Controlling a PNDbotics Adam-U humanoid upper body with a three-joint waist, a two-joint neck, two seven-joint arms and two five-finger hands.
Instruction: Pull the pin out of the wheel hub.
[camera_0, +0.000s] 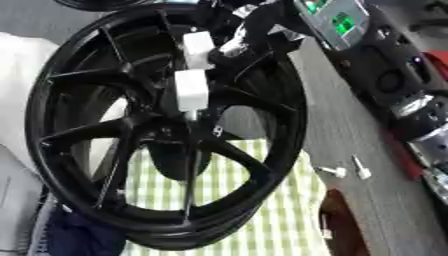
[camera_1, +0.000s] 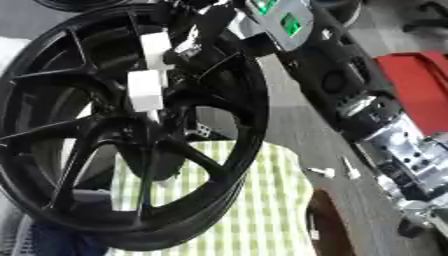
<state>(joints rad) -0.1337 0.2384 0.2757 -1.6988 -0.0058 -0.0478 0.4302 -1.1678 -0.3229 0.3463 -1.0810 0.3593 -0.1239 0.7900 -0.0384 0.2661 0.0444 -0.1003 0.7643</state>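
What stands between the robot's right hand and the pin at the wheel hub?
Nothing visible does. The right hand reaches in from above the black wheel, its white-tipped fingers already down at the hub, where a thin light pin seems to show. The spokes lie beside the fingers, not across them.

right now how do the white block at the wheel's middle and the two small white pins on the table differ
The white block is far bigger and boxy; the pins are thin and short. The block sits up at the black wheel's hub, under the right hand; the pins lie loose on the grey table, apart from the wheel. Both are white.
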